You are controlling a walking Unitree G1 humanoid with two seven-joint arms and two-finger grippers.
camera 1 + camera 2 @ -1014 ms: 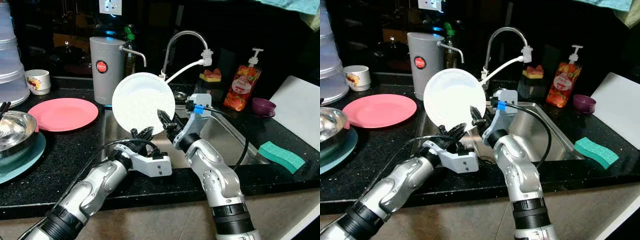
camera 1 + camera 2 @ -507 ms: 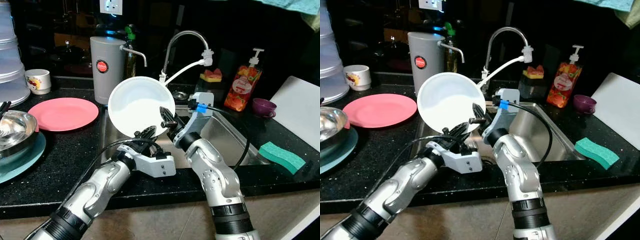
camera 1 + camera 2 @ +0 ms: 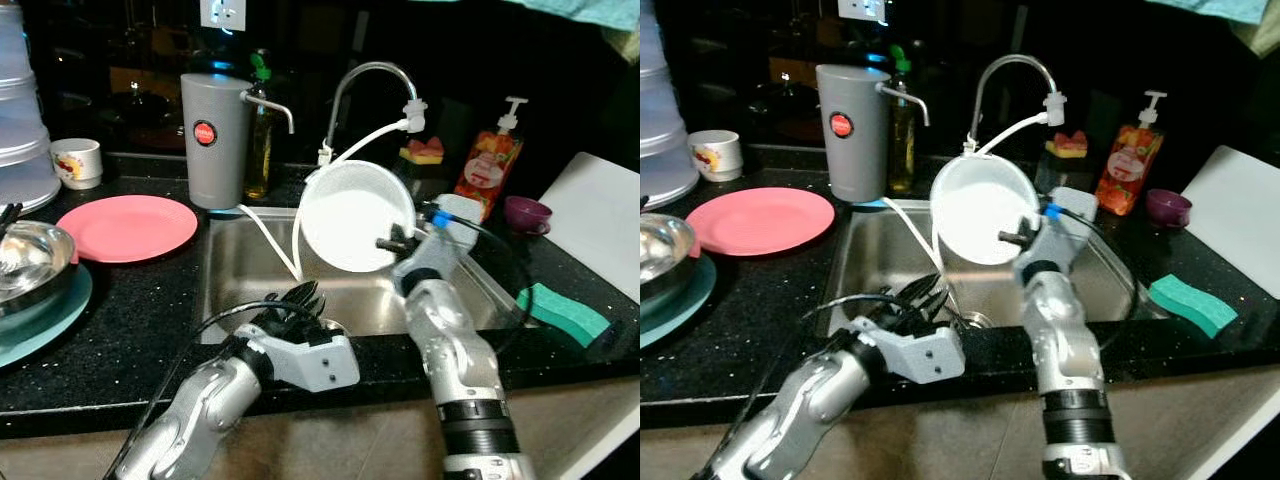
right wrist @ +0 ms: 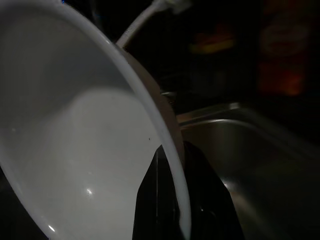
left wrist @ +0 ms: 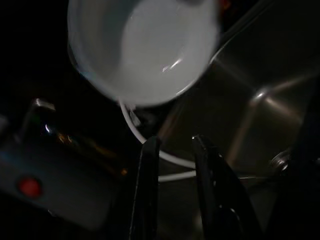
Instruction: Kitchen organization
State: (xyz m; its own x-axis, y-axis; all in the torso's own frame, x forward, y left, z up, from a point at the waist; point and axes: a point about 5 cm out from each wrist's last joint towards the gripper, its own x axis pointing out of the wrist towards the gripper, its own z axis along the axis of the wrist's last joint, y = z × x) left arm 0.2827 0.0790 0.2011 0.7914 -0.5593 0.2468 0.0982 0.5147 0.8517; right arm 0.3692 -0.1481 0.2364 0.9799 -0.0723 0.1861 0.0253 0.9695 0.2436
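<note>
My right gripper (image 3: 392,243) is shut on the rim of a white bowl (image 3: 355,215) and holds it tilted above the steel sink (image 3: 232,262), below the faucet (image 3: 365,85). The right wrist view shows the bowl (image 4: 75,140) close up, with its rim clamped between the black fingers (image 4: 200,200). My left gripper (image 3: 300,298) hangs lower, over the sink's front edge, apart from the bowl. In the left wrist view the bowl (image 5: 145,50) lies beyond the two fingers (image 5: 149,185), which stand open with nothing between them.
A pink plate (image 3: 127,227), a white mug (image 3: 76,163) and a grey canister (image 3: 212,138) stand left of the sink. A steel bowl (image 3: 30,258) sits on a teal plate at far left. Right of the sink are a soap bottle (image 3: 485,175), purple cup (image 3: 526,213), green sponge (image 3: 562,312) and white board (image 3: 600,220).
The right gripper has carried the white bowl to the right, over the sink. The left gripper has come off the bowl's lower rim and dropped toward the sink's front edge.
</note>
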